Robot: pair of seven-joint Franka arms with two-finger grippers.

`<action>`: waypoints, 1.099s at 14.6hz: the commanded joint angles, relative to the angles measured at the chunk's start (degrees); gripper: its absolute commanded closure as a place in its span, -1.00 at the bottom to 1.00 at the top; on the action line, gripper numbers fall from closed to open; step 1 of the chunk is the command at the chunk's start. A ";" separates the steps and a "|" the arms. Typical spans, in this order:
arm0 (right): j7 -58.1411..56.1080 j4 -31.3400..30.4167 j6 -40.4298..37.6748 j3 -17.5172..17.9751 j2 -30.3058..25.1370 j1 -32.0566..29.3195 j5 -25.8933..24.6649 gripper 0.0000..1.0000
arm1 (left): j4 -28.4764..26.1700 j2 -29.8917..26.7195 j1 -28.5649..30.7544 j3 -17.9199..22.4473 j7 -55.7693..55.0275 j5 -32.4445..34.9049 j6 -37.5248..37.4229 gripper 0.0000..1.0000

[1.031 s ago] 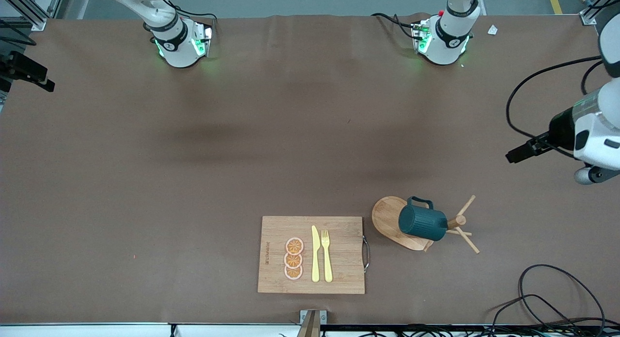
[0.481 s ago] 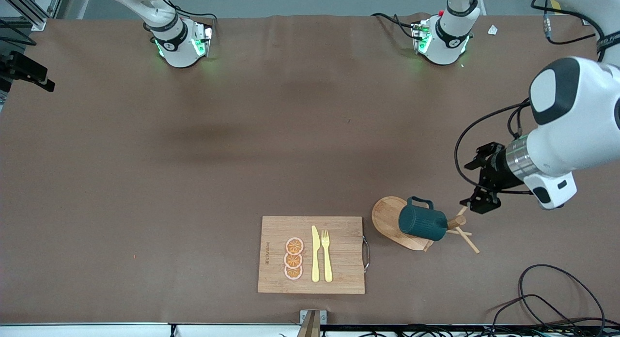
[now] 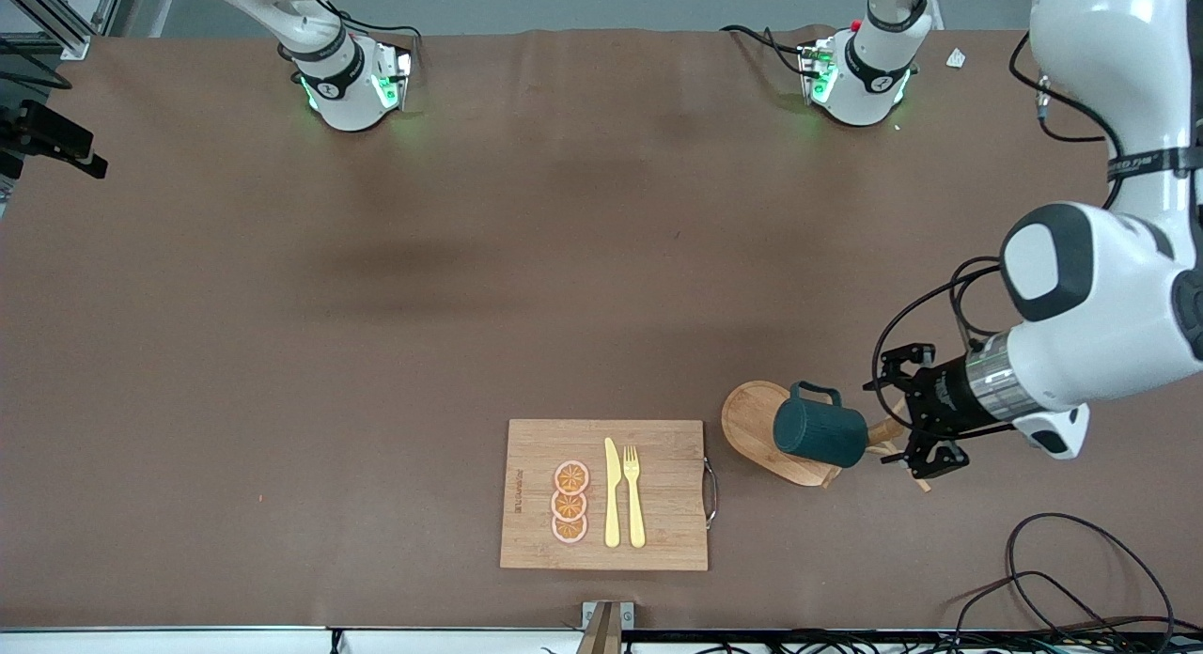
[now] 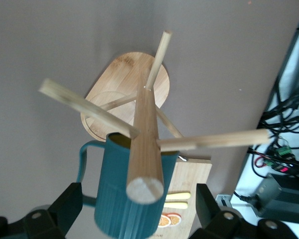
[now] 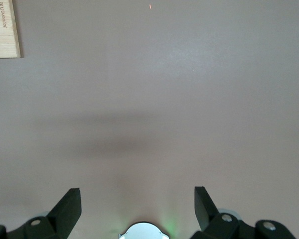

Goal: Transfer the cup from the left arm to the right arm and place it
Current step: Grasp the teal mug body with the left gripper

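We see a brown table (image 3: 470,306) with a cutting board (image 3: 604,494) near its front edge, carrying orange slices (image 3: 570,502), a knife (image 3: 612,492) and a fork (image 3: 633,496); the board's printed word is too small to read. Beside it, the cup (image 3: 820,433) hangs on a wooden peg stand (image 3: 757,419). The left gripper (image 3: 900,419) hovers over the pegs, fingers apart. Only the left wrist view shows the cup's yellow inside. The right gripper (image 5: 138,211) waits, fingers spread, over bare table.

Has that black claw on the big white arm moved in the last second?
Yes. The left gripper, fingers open, has swung in from the table's edge toward the wooden peg stand and now sits right beside the cup hanging on it.
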 commanded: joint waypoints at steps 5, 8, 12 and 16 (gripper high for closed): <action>-0.77 -0.39 -0.07 0.33 -0.31 -0.68 0.17 -1.00 | 2.00 2.56 -2.30 -0.05 -0.24 -0.51 0.88 -1.00; -0.77 -0.39 -0.16 0.33 -0.31 -0.77 0.17 -1.00 | 1.83 3.70 -3.79 0.04 -0.67 -0.24 2.89 -1.00; -0.77 -0.39 -0.16 0.33 -0.31 -0.68 0.09 -1.00 | 1.65 4.23 -4.15 0.04 -0.94 -0.24 3.43 -1.00; -0.77 -0.39 -0.16 0.33 -0.31 -0.68 0.17 -1.00 | 1.65 4.14 -4.85 0.04 -0.59 1.08 3.52 -0.74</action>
